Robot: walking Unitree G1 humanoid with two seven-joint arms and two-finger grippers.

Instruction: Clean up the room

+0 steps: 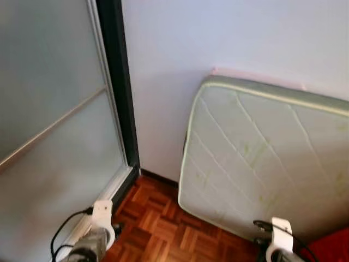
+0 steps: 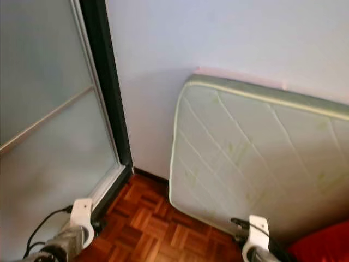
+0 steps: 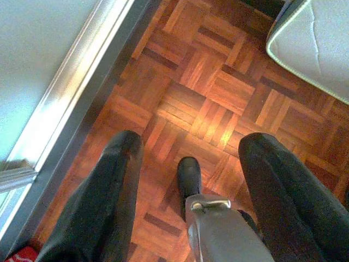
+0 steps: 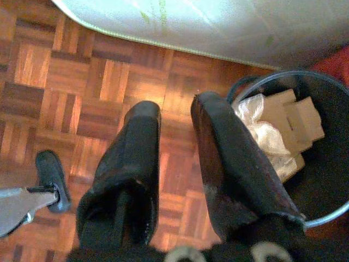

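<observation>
Judging by how things lie, the clean-up stands between pickups: both pincers hang low and empty over the reddish-brown parquet floor [image 3: 185, 71], so the step in hand looks like searching for the next stray item, and the next move probably calls for turning away from this corner to find something to collect. Taking the quilted, pale green-edged mattress [image 1: 262, 158] propped against the white wall [image 1: 218, 43] as landmark: far to its left stands the frosted glass sliding door with its dark frame [image 1: 117, 82], whose metal track [image 3: 71, 93] runs along the floor. The left pincer [image 3: 188, 155] hovers over bare parquet between that track and the mattress's lower corner, fingers spread wide, holding nothing; one of the robot's dark feet [image 3: 188, 173] shows on the floor below it. The right pincer [image 4: 174, 117] hangs just in front of the mattress's bottom edge, fingers moderately parted, also gripping nothing. Just beside its outer finger, further right along the mattress's foot, sits a round dark metal-rimmed bin [image 4: 322, 218] holding crumpled pale plastic and cardboard scraps [image 4: 278, 131]. A red object [image 1: 332, 245] of unclear kind lies at the mattress's lower right.
</observation>
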